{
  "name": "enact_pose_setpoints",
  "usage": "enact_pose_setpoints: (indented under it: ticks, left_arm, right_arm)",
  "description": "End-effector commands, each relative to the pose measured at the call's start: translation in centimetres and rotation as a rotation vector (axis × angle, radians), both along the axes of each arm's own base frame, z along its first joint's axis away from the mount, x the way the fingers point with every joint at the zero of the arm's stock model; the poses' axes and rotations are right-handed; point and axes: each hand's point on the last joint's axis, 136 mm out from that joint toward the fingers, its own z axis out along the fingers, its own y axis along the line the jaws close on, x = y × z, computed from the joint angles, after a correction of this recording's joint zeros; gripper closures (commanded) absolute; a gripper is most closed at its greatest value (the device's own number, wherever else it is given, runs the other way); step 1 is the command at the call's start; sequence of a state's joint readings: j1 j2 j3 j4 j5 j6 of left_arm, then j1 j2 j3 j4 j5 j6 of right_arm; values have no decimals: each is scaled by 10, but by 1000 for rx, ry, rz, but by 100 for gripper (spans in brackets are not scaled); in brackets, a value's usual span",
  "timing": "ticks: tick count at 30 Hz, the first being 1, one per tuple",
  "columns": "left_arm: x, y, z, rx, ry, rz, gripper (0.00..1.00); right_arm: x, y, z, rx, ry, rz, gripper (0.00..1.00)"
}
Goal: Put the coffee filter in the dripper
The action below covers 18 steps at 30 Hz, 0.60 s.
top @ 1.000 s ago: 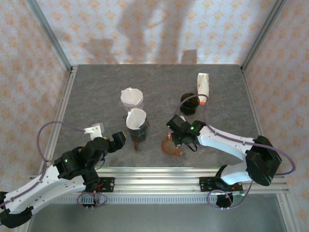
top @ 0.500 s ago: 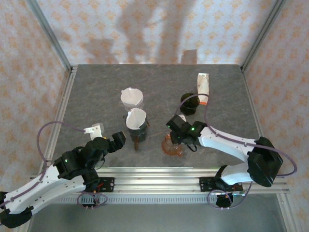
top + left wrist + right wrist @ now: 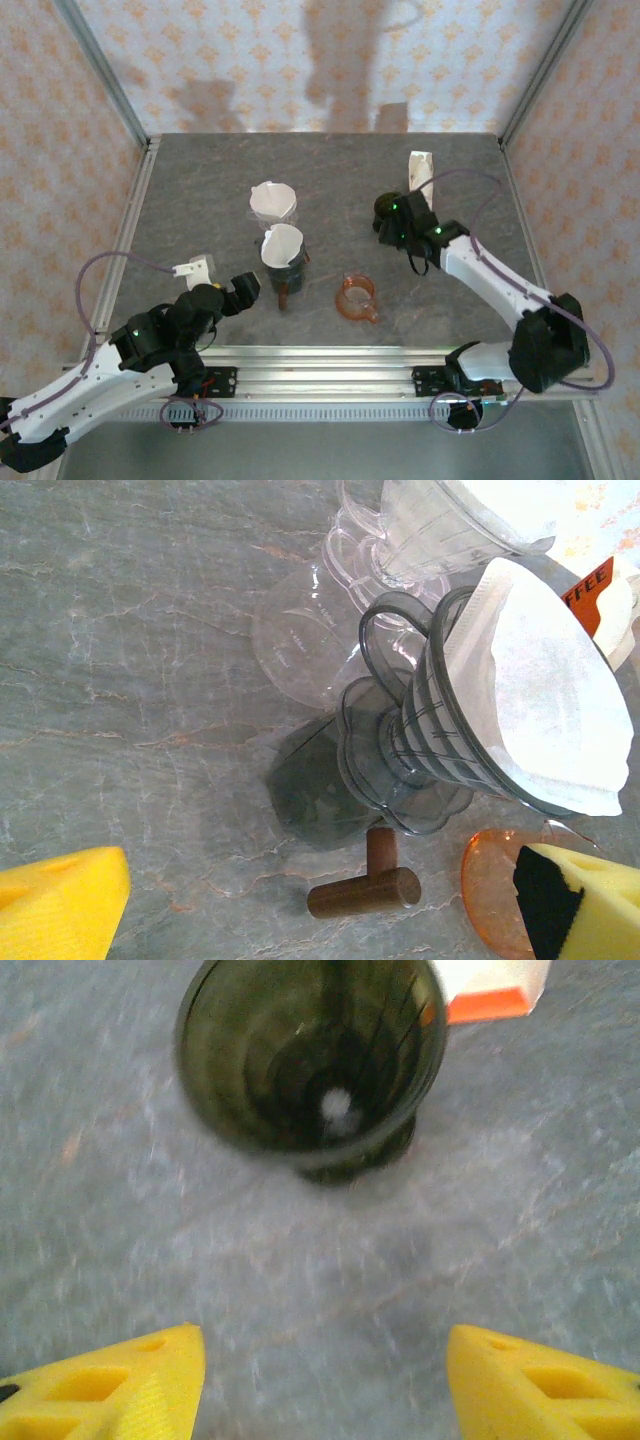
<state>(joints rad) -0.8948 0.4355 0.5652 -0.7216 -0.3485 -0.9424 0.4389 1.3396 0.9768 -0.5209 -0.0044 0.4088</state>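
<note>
Your table (image 3: 200, 190) is a dark grey slab with pale marble veining, matte and evenly lit. The back wall (image 3: 180, 50) and both side walls carry pale wallpaper with a repeating orange motif. Slanted metal posts (image 3: 100, 70) stand at the rear corners. A ribbed aluminium rail (image 3: 330, 362) runs along your near edge. Soft grey shadows (image 3: 340, 50) lie across the back wall.

i see bare table (image 3: 372, 255) between orange dripper (image 3: 357, 298) and dark dripper (image 3: 312, 1055); a white packet (image 3: 421, 178) crowds the dark one.
</note>
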Motion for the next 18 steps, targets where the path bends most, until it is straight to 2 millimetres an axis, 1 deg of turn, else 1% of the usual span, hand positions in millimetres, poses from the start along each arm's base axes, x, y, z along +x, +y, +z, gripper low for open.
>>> enact_pose_setpoints:
  ticks: [1, 4, 6, 8, 14, 16, 18]
  left_arm:
    - [0, 7, -3, 3, -5, 30, 0]
    - [-1, 8, -3, -2, -3, 30, 0]
    - [-2, 10, -3, 0, -3, 35, 0]
    - [-3, 13, -3, -1, -7, 40, 0]
    - [-6, 17, -3, -11, -12, 47, 0]
    - [-6, 16, -1, -19, -17, 44, 0]
    - [-6, 17, 1, -16, -21, 43, 0]
  right_arm:
    - [43, -9, 6, 80, -37, -113, 35]
    - [68, -19, 4, 121, -41, -176, 35]
    - [78, -23, -1, 121, -31, -199, 35]
    - [86, -26, -12, 113, 3, -220, 36]
    - [93, -31, -43, 108, 71, -255, 41]
    - [93, -31, -49, 103, 86, -254, 45]
    - [91, -30, -53, 103, 96, -249, 52]
